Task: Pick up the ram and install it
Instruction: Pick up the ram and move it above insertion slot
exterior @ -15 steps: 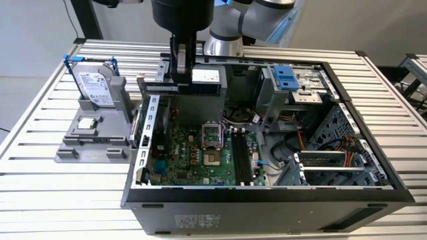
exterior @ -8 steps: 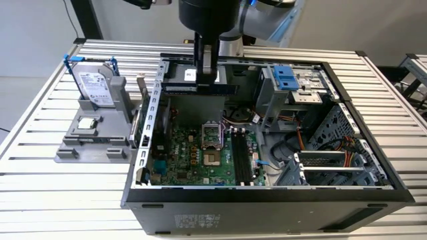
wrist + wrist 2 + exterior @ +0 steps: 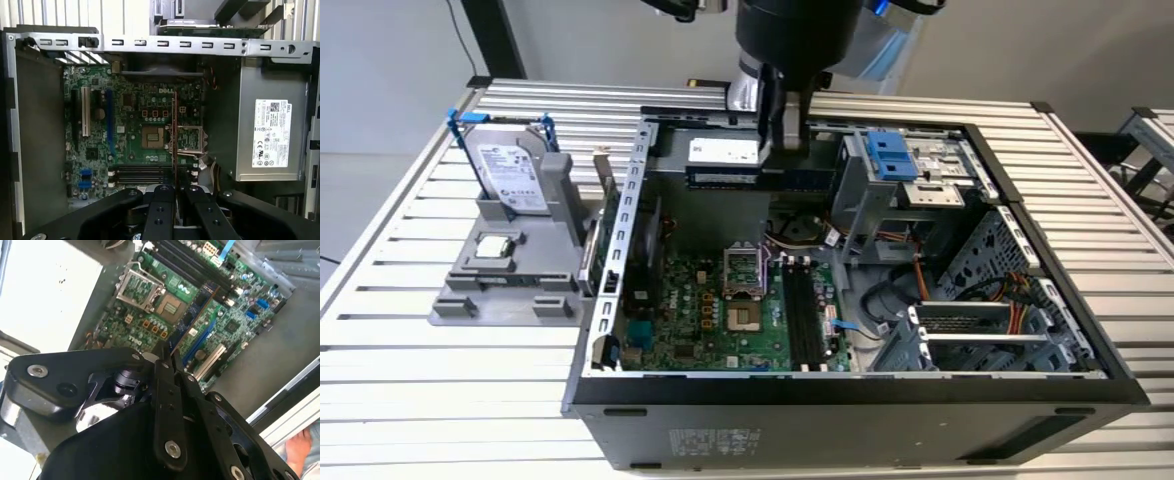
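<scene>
My gripper (image 3: 774, 150) hangs over the rear part of the open computer case (image 3: 854, 390), shut on the ram (image 3: 761, 178). The ram is a long narrow dark stick and lies level under the fingers in the exterior view. From the second wrist view it runs out from the fingertips (image 3: 167, 357) as a dark stick with a label (image 3: 192, 320). The first wrist view shows the ram edge-on as a thin line (image 3: 174, 140) rising from the gripper (image 3: 175, 189). Black memory slots (image 3: 803, 315) lie on the green motherboard (image 3: 707, 320) below, beside the processor socket (image 3: 152, 136).
A grey stand (image 3: 507, 290) on the exterior view's left of the case holds a silver hard drive (image 3: 507, 175) and a small square chip (image 3: 494, 245). Inside the case are a power supply box (image 3: 265, 135), drive cages (image 3: 907, 160) and cables (image 3: 907, 290). All of it rests on a slatted metal table (image 3: 440, 400).
</scene>
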Robot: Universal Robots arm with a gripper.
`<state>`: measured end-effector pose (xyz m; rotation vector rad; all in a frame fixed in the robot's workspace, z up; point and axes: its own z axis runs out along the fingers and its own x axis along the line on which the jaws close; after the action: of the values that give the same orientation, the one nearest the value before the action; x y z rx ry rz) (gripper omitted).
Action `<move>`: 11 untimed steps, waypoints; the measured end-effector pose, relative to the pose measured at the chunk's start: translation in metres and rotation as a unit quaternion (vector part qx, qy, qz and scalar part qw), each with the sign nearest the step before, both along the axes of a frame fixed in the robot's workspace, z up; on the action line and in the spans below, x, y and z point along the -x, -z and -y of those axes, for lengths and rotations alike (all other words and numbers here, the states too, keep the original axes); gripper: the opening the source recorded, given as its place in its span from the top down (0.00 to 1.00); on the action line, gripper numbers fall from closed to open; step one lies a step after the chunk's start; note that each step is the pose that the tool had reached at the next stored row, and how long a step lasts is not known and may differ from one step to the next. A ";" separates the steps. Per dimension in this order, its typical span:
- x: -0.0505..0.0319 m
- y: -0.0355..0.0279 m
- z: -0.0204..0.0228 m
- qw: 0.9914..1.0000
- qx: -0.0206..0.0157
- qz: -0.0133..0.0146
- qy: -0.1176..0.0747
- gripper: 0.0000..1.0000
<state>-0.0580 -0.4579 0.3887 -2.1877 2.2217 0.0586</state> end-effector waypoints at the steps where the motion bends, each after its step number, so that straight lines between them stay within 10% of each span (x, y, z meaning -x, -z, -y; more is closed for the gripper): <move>1: -0.0045 0.0000 0.0000 1.000 0.000 0.000 0.000 1.00; 11: -0.0544 0.0000 0.0000 1.000 0.000 0.000 0.000 1.00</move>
<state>-0.0036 -0.4579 0.3888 -2.1880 2.2216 0.0586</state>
